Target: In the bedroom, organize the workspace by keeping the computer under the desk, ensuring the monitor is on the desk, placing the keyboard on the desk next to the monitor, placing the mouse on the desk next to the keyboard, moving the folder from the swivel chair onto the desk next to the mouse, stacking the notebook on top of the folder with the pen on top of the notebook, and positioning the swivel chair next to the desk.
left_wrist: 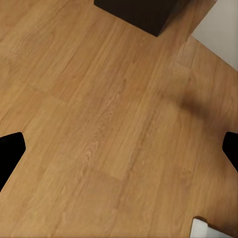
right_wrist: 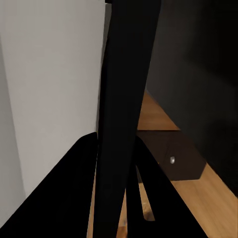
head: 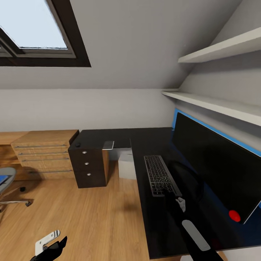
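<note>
At the far left of the head view the swivel chair [head: 8, 183] stands on the wood floor [head: 83, 214], well apart from the desk, with a strip of the blue folder [head: 3, 179] lying on its grey seat. Low in the same view the left gripper [head: 50, 243] hangs over the bare floor; in the left wrist view its dark fingertips [left_wrist: 10, 151] sit wide apart at the two sides with nothing between them. Further right, light wooden cabinets [head: 45, 154] line the wall beside the dark drawer unit [head: 88, 165] of the desk [head: 145, 143]. A small black mouse [head: 77, 145] and a pale flat item [head: 108, 145] rest on the black top above the drawers, and the pale computer [head: 127, 165] stands under the desk. The keyboard [head: 159, 175] is held above the desk just beside the monitor [head: 217, 170], which stands upright along the blue-edged wall. The right gripper [head: 181, 204] is at the keyboard's near end, and in the right wrist view the fingers [right_wrist: 74, 198] are clamped on the keyboard's thin edge.
</note>
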Controlling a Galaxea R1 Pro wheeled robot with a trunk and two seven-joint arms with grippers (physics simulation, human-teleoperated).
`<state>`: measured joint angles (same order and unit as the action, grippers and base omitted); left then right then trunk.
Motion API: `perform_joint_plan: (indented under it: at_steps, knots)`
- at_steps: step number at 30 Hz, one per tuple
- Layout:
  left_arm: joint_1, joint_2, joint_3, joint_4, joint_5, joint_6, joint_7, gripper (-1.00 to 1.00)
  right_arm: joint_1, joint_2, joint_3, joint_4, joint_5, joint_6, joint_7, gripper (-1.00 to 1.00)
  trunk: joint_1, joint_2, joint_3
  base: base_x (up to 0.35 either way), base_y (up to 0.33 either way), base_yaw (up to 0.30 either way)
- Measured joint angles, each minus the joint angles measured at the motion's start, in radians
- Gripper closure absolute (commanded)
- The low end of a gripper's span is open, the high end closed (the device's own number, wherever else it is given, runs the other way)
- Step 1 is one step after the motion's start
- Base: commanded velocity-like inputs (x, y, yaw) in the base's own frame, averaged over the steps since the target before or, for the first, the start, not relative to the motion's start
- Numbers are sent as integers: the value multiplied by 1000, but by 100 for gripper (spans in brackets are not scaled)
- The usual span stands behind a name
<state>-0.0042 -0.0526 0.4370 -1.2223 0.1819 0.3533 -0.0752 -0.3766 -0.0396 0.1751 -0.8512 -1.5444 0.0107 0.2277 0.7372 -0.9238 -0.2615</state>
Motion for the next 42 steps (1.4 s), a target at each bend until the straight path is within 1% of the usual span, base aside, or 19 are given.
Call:
perform_joint_plan:
  at_steps: [5, 9, 42]
  knots:
    - [0, 0, 0, 0, 0, 0, 0, -100, 0, 0, 0, 6, 0, 0, 0, 100, 19, -35, -16, 0, 0, 0]
    - [0, 0, 0, 0, 0, 0, 0, -100, 0, -1, 0, 7, 0, 0, 0, 100, 19, -35, -16, 0, 0, 0]
    - [0, 0, 0, -1, -2, 0, 0, -100, 0, -1, 0, 7, 0, 1, -1, 100, 146, -266, -119, 0, 0, 0]
